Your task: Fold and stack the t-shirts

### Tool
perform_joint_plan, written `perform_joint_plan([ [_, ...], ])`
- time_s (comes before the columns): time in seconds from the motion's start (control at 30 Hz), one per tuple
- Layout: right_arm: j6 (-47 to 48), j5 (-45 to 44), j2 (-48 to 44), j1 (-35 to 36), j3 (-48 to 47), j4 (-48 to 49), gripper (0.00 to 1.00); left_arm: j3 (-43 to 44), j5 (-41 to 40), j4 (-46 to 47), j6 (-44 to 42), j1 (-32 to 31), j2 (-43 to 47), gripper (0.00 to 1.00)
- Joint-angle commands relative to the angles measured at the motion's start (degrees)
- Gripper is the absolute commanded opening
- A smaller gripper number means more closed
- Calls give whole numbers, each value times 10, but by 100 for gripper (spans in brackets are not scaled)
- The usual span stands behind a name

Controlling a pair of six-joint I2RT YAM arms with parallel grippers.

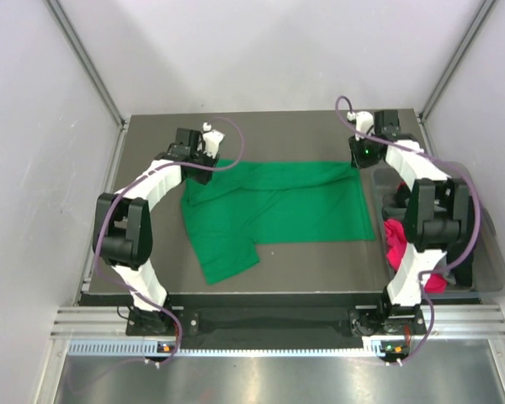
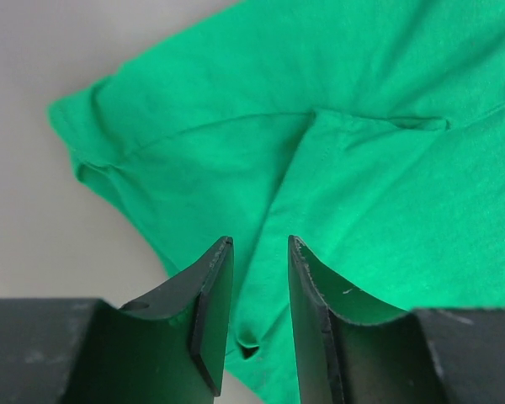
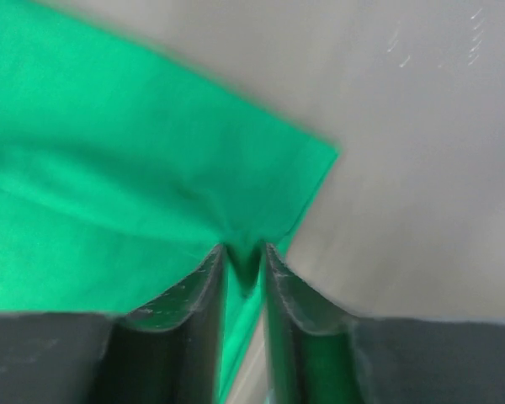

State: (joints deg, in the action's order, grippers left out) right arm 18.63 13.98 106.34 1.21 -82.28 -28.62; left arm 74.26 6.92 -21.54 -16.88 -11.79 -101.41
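Your left gripper (image 2: 260,242) has its jaws spread; the green t-shirt (image 2: 337,194) lies flat under and ahead of them, and nothing is pinched. Your right gripper (image 3: 244,249) shows only a narrow gap with the shirt's corner inside it; whether it grips, I cannot tell. The step looks like letting go of the edge, so lift both straight up and drag no cloth. To the right of the right jaws stands a bin (image 1: 492,269) holding a pink t-shirt (image 1: 394,240); keep that arm off its wall.

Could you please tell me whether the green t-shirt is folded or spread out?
Partly folded: the green t-shirt lies flat with one layer doubled over, a sleeve sticking out.
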Motion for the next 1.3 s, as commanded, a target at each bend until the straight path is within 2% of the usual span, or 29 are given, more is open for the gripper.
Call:
perform_joint_plan([
  [0.0, -4, -34, 61, -4, -123, -2, 30, 18, 16, 5, 18, -2, 15, 37],
  [0.07, -12, -50, 76, -6, -167, -45, 36, 9, 21, 6, 25, -2, 23, 37],
  [0.17, 5, -28, 23, -6, -123, -30, 35, -9, 24, 11, 27, -3, 53, 38],
  [0.27, 39, -16, -18, 4, -83, -67, 30, -31, 19, 25, 28, -2, 74, 37],
  [0.3, 52, -13, -29, 5, -72, -80, 25, -39, 19, 29, 30, -3, 86, 37],
  [0.5, 82, -2, -73, 4, -25, -128, 16, -32, 21, 18, 35, -3, 94, 36],
  [0.73, 87, 25, -25, 8, -43, -195, 15, -32, 23, 19, 41, -3, 91, 35],
  [1.1, 91, 13, 48, 20, -66, -184, 14, -40, 20, 23, 37, -3, 84, 34],
  [1.27, 91, -1, 66, 20, -78, -175, 17, -40, 25, 23, 41, -2, 78, 34],
])
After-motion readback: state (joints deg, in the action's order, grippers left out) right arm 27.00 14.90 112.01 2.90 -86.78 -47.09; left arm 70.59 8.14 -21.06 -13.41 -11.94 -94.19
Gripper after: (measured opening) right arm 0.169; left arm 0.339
